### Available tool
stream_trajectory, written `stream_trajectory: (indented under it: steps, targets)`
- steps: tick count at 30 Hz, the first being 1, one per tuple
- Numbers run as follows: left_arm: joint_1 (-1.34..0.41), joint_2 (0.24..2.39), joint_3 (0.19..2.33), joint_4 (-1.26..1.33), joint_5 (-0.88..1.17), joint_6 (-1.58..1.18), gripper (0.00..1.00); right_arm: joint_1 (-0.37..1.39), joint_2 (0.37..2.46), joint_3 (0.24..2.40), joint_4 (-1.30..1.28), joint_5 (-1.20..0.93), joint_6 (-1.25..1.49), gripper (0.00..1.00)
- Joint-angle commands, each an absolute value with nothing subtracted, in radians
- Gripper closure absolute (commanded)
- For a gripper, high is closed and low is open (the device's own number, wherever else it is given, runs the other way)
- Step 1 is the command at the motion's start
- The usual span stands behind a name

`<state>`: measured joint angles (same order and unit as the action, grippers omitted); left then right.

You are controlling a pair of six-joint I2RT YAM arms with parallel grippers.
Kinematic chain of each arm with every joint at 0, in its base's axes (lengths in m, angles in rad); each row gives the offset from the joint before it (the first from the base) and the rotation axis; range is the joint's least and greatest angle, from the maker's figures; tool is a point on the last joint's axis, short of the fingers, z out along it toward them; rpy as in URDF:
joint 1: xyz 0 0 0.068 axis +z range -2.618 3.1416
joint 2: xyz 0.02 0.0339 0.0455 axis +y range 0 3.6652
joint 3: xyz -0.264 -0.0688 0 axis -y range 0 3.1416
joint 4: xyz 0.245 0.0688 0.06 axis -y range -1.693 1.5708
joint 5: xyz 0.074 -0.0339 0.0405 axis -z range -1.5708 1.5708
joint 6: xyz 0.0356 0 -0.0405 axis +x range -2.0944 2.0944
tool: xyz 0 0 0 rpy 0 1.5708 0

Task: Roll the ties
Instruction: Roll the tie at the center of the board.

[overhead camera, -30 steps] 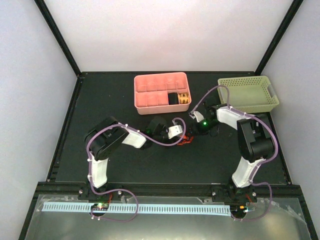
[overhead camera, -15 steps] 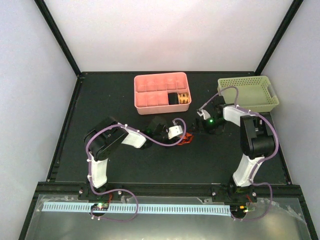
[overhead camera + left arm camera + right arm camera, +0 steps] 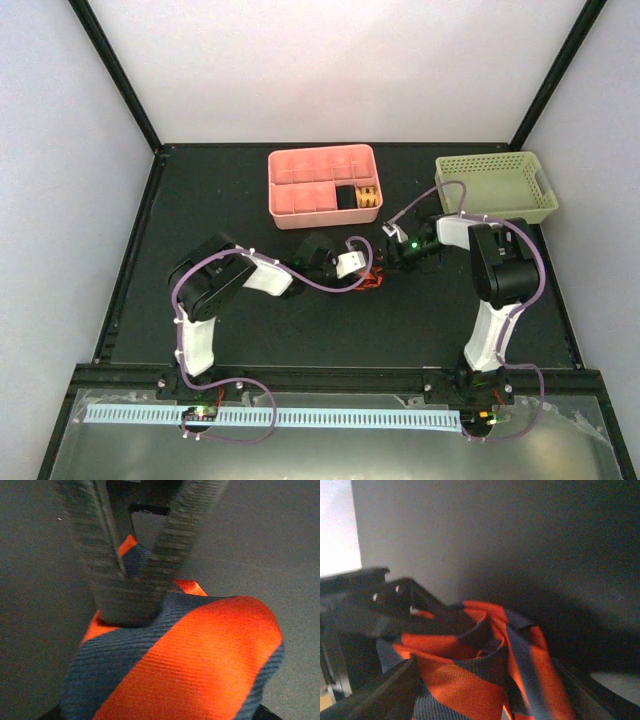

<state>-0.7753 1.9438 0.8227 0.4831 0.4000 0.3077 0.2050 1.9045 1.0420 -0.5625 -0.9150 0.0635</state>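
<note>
The tie [image 3: 375, 278], orange-red with navy diagonal stripes, lies bunched in a loose roll on the black table between my two grippers. My left gripper [image 3: 356, 266] is on its left side. In the left wrist view that gripper [image 3: 131, 587] is shut on a fold of the tie [image 3: 200, 655], and the broad striped end bulges toward the camera. My right gripper [image 3: 392, 258] stands at the tie's right side. In the right wrist view it [image 3: 487, 680] is open, with its dark fingers [image 3: 395, 685] either side of the coiled tie [image 3: 470, 680].
A pink compartment tray [image 3: 300, 215] stands behind the grippers, with a rolled striped tie [image 3: 367, 197] in its right-hand cell. A pale green basket [image 3: 495, 187] sits at the back right. Purple cables loop over both arms.
The right gripper drew back to the right, opened wider, then came left again to the tie. The left gripper has kept its hold and place.
</note>
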Motion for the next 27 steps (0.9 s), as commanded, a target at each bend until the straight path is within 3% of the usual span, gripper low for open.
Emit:
stream_trajectory:
  steps: [1,3,5,11,14,17,21,27]
  targets:
    - [-0.779,1.962,0.817,0.36,0.353,0.324,0.6,0.218,1.896,0.993,-0.592,-1.021,0.04,0.32]
    - [-0.779,1.963,0.82,0.36,0.352,0.323,0.6,0.217,1.897,0.988,-0.609,-1.035,0.032,0.29]
    - [-0.779,1.966,0.824,0.361,0.352,0.323,0.6,0.216,1.894,0.983,-0.62,-1.005,0.023,0.19]
    - [-0.779,1.966,0.824,0.355,0.351,0.322,0.6,0.216,1.874,0.969,-0.622,-1.033,0.02,0.22]
    - [-0.779,1.962,0.822,0.355,0.351,0.323,0.6,0.216,1.84,0.958,-0.623,-1.048,0.012,0.06]
    - [-0.779,1.965,0.821,0.358,0.354,0.324,0.6,0.216,1.824,0.951,-0.599,-1.059,0.028,0.02]
    - [-0.779,1.968,0.822,0.36,0.356,0.324,0.6,0.216,1.837,0.96,-0.553,-1.037,0.07,0.07]
    - [-0.779,1.975,0.826,0.358,0.357,0.325,0.6,0.228,1.887,0.983,-0.536,-0.968,0.099,0.27]
